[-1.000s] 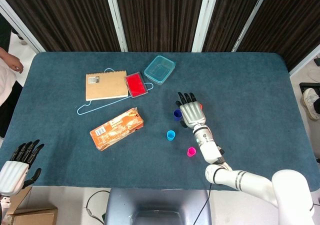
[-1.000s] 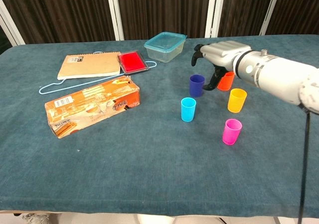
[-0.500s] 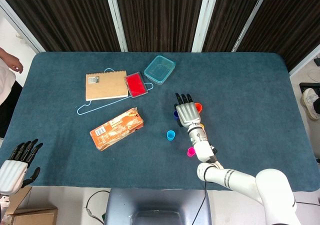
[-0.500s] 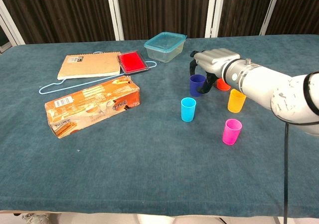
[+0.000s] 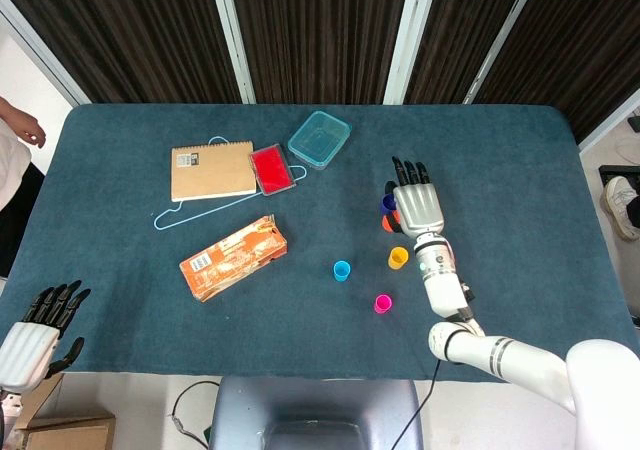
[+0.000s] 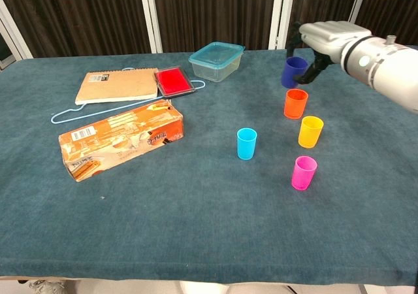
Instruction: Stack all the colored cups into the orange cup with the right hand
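Observation:
My right hand (image 6: 324, 38) (image 5: 418, 206) grips the dark blue cup (image 6: 294, 72) (image 5: 388, 202) and holds it in the air, just above and slightly behind the orange cup (image 6: 295, 103) (image 5: 386, 224). On the cloth stand the yellow cup (image 6: 310, 131) (image 5: 398, 257), the light blue cup (image 6: 247, 143) (image 5: 342, 270) and the pink cup (image 6: 304, 172) (image 5: 383, 303), all upright. My left hand (image 5: 40, 328) hangs off the table's near left corner, fingers apart and holding nothing.
An orange carton (image 6: 121, 139) lies at the left. Behind it are a blue wire hanger (image 6: 65, 114), a brown notebook (image 6: 117, 85), a red flat box (image 6: 174, 81) and a clear teal container (image 6: 217, 61). A person's arm (image 5: 20, 125) shows at the far left edge.
My right hand has taken hold of the dark blue cup, lifted it off the cloth and carried it to the right, over the orange cup. The left hand has barely moved.

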